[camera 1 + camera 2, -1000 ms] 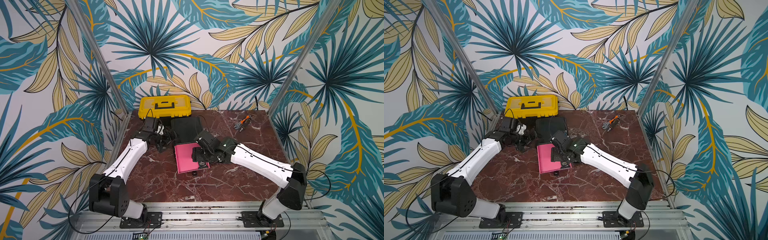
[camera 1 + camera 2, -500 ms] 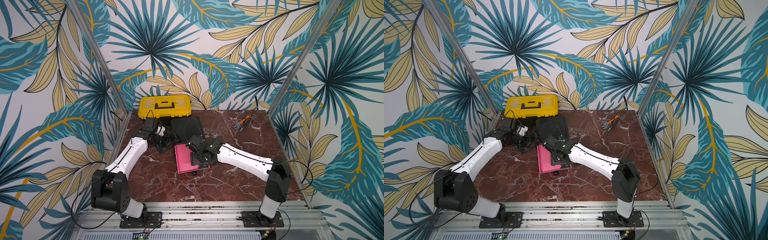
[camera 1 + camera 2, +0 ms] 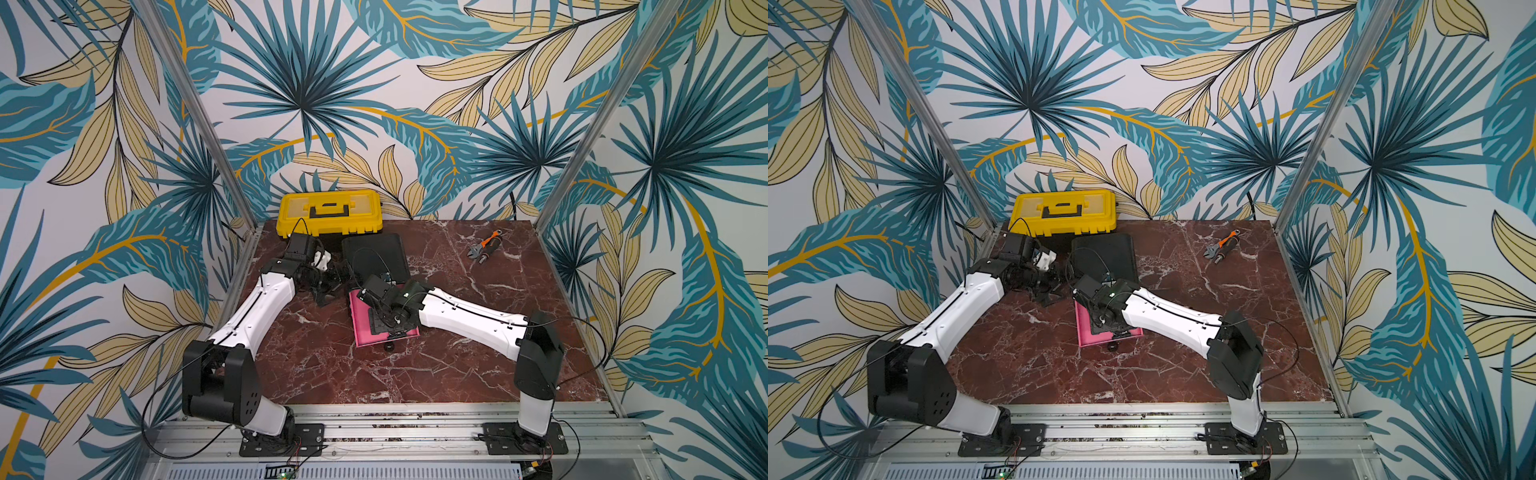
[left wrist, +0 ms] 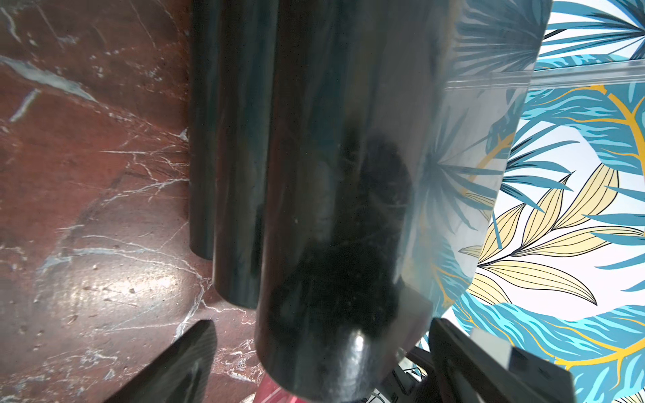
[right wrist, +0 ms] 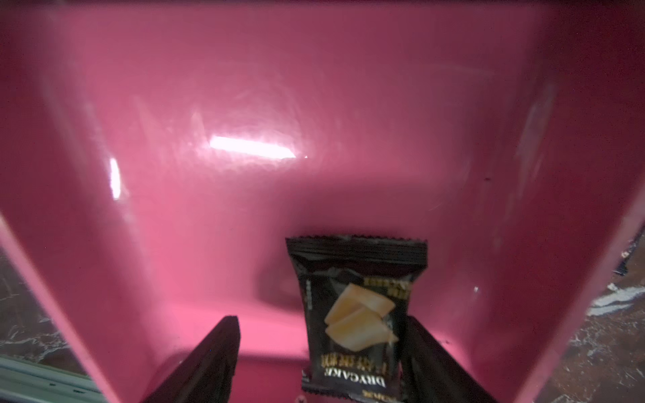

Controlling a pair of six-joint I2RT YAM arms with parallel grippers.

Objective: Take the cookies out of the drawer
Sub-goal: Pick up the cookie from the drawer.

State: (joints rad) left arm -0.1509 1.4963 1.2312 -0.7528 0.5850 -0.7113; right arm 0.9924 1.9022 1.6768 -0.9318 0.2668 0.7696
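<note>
The pink drawer (image 3: 359, 322) (image 3: 1084, 330) stands pulled out of a glossy black cabinet (image 3: 376, 253) (image 3: 1104, 253). In the right wrist view one of the cookies, a black packet (image 5: 356, 307) printed with tan biscuits, lies on the pink drawer floor (image 5: 244, 104). My right gripper (image 5: 321, 324) (image 3: 385, 322) is down inside the drawer, open, with the packet between its jaws beside one finger (image 5: 429, 356). My left gripper (image 4: 323, 324) (image 3: 332, 286) is open and straddles a corner of the black cabinet (image 4: 314, 174), with a gap on one side. Part of what looks like another packet shows outside the drawer.
A yellow toolbox (image 3: 330, 212) stands at the back wall behind the cabinet. An orange-handled wrench (image 3: 484, 249) lies at the back right of the marble table (image 3: 457, 365). The drawer's black knob (image 3: 390, 347) points toward the front.
The right arm's elbow has swung inward and its wrist has shifted a little to the left over the drawer. The left arm has hardly moved.
</note>
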